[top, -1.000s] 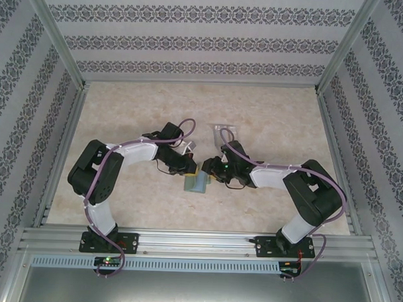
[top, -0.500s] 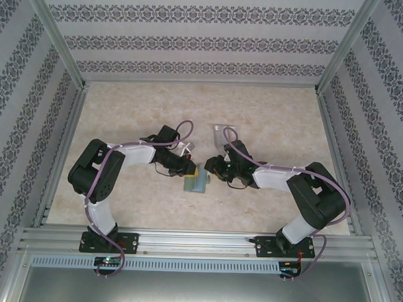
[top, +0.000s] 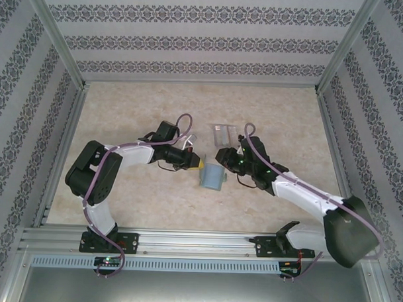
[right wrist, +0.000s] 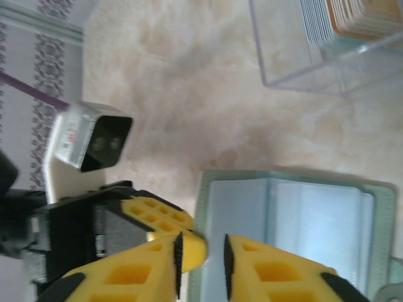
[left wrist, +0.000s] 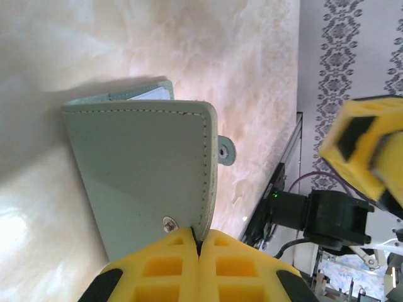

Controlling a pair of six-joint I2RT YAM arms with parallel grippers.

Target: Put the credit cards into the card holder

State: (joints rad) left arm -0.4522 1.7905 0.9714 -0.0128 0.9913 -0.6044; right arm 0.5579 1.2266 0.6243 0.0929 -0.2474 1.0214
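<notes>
Sage-green card holder point(left wrist: 138, 176), pale blue inside; yellow fingers point(right wrist: 277, 270); cream marbled table point(top: 282, 114); damask-striped walls point(top: 205, 42)

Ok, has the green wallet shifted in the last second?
Yes. In the top view the wallet has moved right, ending closer to the clear box.

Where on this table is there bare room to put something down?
Bare table along the back wall, beyond the clear box; also the strip before the near rail. Crowded mid-table, where left gripper and right gripper meet at the card holder.

No legible text, labels or numbers anywhere.
</notes>
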